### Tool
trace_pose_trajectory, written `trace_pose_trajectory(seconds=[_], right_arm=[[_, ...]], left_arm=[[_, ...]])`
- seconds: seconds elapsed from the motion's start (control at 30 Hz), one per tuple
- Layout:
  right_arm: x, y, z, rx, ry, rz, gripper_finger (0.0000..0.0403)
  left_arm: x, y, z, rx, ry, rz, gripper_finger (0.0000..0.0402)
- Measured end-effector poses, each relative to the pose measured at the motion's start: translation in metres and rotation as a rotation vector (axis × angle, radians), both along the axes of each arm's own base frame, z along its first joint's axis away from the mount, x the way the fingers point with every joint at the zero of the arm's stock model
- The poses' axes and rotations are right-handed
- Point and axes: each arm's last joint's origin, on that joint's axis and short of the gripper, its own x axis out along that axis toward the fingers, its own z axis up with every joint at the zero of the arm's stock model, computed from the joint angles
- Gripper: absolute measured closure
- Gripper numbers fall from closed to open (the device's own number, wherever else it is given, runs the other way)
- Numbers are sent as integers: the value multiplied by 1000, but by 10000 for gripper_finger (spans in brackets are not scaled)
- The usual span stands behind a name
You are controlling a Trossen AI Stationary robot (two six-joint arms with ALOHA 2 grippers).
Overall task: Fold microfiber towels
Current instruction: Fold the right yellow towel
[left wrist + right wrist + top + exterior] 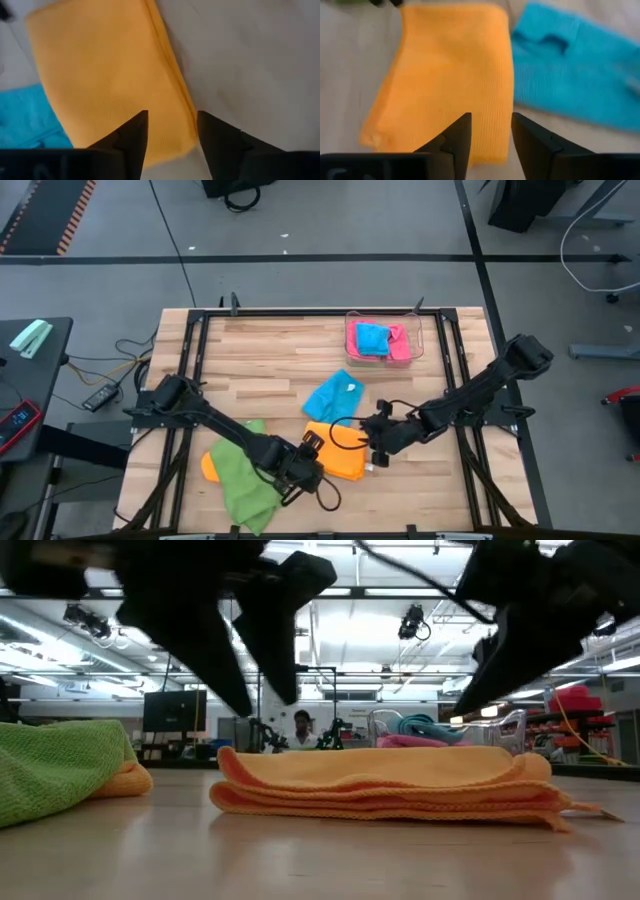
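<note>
Your left pincer [312,442] spread, nothing between fingers, hovering just over left edge of folded orange towel [337,450]. Your right pincer [372,448] also spread, empty, above same towel's right edge. Orange towel lies folded flat on worktop [270,350], near front middle. Sky blue towel [333,395] lies just behind it. Green towel [243,480] crumpled to left, over second orange towel [209,466]. Clear tray [416,330] at back holds blue and pink towels.
</note>
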Motion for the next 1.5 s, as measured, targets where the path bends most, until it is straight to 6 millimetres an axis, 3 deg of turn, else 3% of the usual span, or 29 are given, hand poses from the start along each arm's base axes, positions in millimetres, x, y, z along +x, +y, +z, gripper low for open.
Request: trace_pose_trajectory(seconds=[0.1, 0.4, 0.57, 0.77, 0.97, 1.07, 1.2, 1.5], right_arm=[[2, -1, -7, 37, 28, -24, 226], [5, -20, -24, 205, 70, -122, 157], [-1, -26, -38, 277, 78, -162, 153], [4, -19, -54, 311, 80, -134, 167], [14, -10, -59, 271, 87, -111, 220], [12, -9, -58, 247, 88, -106, 283], [6, -8, -53, 238, 133, -63, 378], [-20, -18, -13, 249, 245, -23, 391]], left_arm=[[8, 1, -2, -77, -54, 105, 219], [34, 19, -36, -177, -78, 350, 241], [37, 22, -45, -185, -63, 393, 253], [40, 20, -50, -236, -86, 459, 267], [40, 20, -49, -238, -86, 463, 277], [38, 21, -49, -232, -78, 463, 283], [35, 19, -30, -247, -110, 435, 295], [30, 15, -16, -227, -122, 335, 310]])
